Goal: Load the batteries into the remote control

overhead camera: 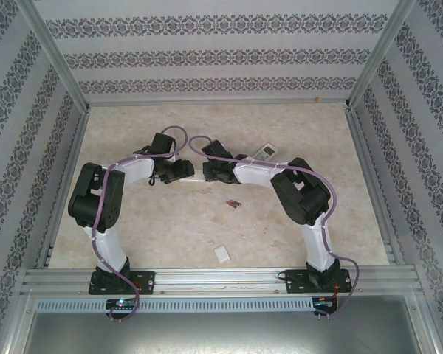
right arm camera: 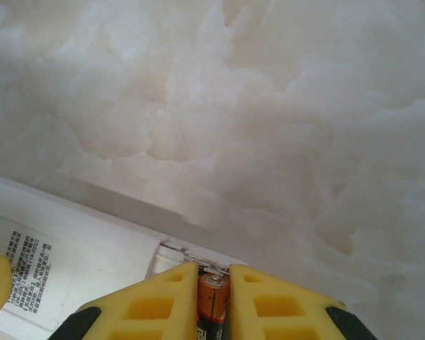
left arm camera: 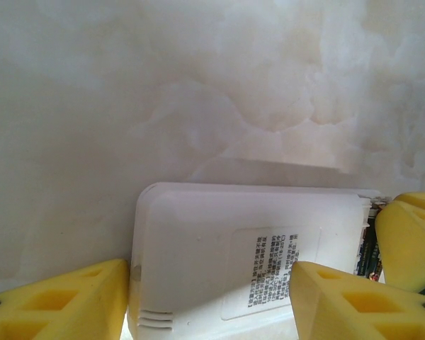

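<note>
The white remote control (left arm camera: pixel 198 248) lies back up with its printed label showing, and its open battery bay (left arm camera: pixel 368 248) is at the right end. My left gripper (left arm camera: pixel 209 283) is open over it, one finger beside the remote's left end and the other over the label. The right gripper (right arm camera: pixel 212 273) is shut on an orange and black battery (right arm camera: pixel 212 297), whose nub end points at the spring contact (right arm camera: pixel 198 262) of the bay. From above, both grippers (overhead camera: pixel 179 171) (overhead camera: pixel 210 171) meet mid-table. More batteries (overhead camera: pixel 232 203) lie on the table nearer the bases.
A second white remote (overhead camera: pixel 266 151) lies behind the right arm. A small white cover piece (overhead camera: pixel 221 254) rests near the front rail. Patterned walls and metal posts close in the marble tabletop (overhead camera: pixel 170 228) on three sides.
</note>
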Available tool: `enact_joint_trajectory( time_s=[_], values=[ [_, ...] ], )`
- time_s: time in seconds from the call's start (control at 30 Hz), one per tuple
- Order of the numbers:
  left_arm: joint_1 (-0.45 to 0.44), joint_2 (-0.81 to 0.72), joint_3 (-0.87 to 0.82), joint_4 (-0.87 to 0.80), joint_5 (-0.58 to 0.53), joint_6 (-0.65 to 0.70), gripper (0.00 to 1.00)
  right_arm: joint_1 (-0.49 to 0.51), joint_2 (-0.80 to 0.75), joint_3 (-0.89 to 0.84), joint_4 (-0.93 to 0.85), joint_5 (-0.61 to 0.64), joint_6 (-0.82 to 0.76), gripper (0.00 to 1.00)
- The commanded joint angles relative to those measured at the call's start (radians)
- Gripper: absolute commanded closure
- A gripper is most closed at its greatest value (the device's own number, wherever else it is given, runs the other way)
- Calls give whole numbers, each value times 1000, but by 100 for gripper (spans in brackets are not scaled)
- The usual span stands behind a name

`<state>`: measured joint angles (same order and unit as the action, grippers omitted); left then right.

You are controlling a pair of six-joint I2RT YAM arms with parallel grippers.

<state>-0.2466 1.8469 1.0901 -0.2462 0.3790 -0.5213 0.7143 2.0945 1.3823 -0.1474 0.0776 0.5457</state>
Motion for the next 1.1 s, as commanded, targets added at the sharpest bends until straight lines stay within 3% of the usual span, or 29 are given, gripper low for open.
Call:
enact_joint_trajectory(
  time_s=[0.0,0.4,0.6,1.07],
  values=[
    [7,-17,-25,18,15,-8,38,-5,-21,-24,-114,-23,10,78],
    [7,-26,-17,13,11,4,38,-42,-104,69,-171,-66,-29,66],
    [7,-20,-2,7,11,9,38,-40,-76,61,-162,-89,-14,78],
    [7,-10,3,5,7,14,38,-24,-7,80,-164,-110,-1,81]
  ],
)
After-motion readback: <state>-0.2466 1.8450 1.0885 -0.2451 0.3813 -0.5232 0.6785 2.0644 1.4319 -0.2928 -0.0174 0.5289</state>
